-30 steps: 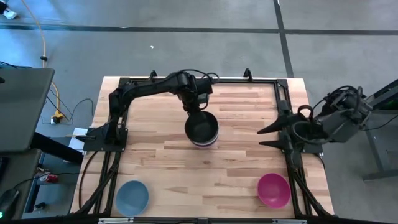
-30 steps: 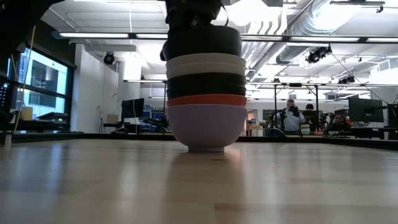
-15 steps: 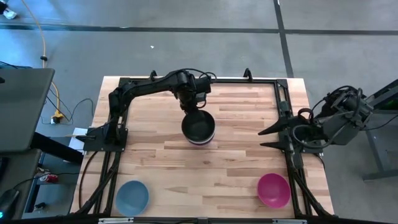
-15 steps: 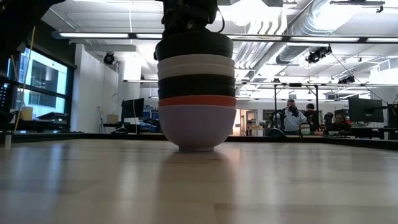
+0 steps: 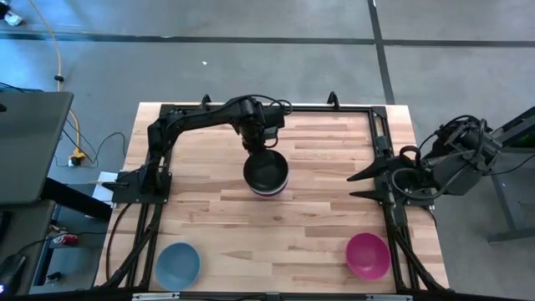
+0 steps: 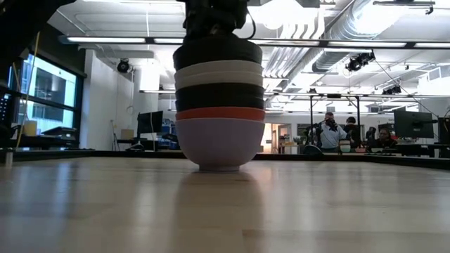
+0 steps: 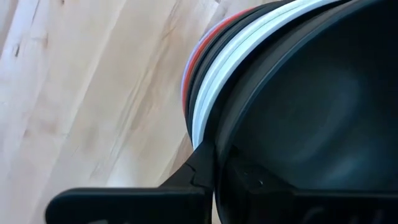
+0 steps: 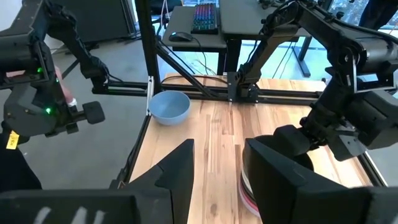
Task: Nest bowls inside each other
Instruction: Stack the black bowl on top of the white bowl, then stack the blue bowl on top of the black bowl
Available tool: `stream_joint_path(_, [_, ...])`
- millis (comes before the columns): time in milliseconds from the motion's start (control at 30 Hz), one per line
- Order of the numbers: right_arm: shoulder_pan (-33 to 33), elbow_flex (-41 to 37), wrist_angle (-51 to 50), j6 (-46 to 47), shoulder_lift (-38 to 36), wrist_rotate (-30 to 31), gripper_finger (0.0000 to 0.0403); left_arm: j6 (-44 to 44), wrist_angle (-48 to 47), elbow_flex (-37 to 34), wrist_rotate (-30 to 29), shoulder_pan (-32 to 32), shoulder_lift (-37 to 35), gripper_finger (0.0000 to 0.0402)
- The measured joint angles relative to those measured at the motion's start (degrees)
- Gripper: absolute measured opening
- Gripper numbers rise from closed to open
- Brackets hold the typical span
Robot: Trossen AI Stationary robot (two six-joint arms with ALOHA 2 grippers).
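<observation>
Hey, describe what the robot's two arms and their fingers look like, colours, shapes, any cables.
Both arms are dark, near-black, built of jointed segments on black frame bases. The left arm carries thin black cables looped near its wrist above the left gripper. The right arm shows looped black cabling too, and the right gripper ends in two long, tapering, pointed black fingers. No markings are readable.
</observation>
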Motion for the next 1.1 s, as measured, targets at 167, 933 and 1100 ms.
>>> stream_joint_path(167, [0.0,0.0,0.0,0.0,0.0,0.0,0.0135,0.0,0.7,0.0,0.0,-0.6,0.0,0.0035])
stream_joint_path(933, [0.0,0.0,-0.9,0.2,1.2,0.0,0.0135,3.1,-5.2,12.3,-2.1,0.3,0.0,0.0141])
stream_joint_path(1100, [0.0,0.0,-2.0,1.8,1.2,-0.1,0.0135,7.9,-6.5,10.0,-1.2,-2.2,-1.3,0.0129])
